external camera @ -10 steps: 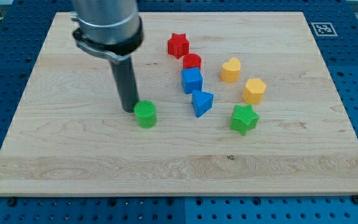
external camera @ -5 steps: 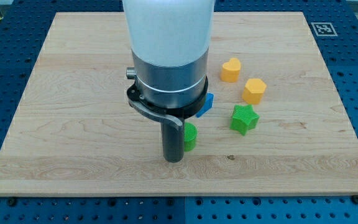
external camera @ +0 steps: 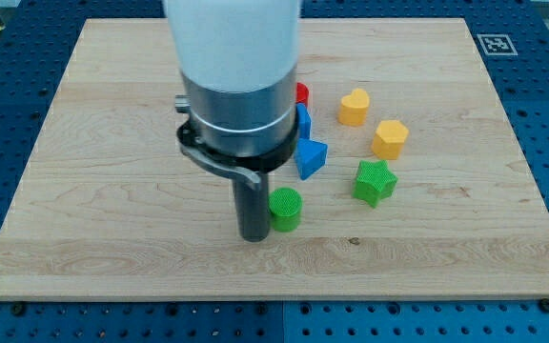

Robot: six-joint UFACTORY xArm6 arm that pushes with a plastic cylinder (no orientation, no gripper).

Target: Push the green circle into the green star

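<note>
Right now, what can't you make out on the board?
- Red block: only a sliver shows in the camera view; the arm covers the rest, shape unreadable.
- Blue block above the blue triangle: mostly behind the arm.
- Whether my tip touches the green circle: they look adjacent, contact unclear.

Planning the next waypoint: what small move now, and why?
Probably a short push toward the view's right, angled slightly up. My tip sits against the view's-left side of the green circle, and the green star lies apart from it, to the right and a little higher, with bare board between them.
</note>
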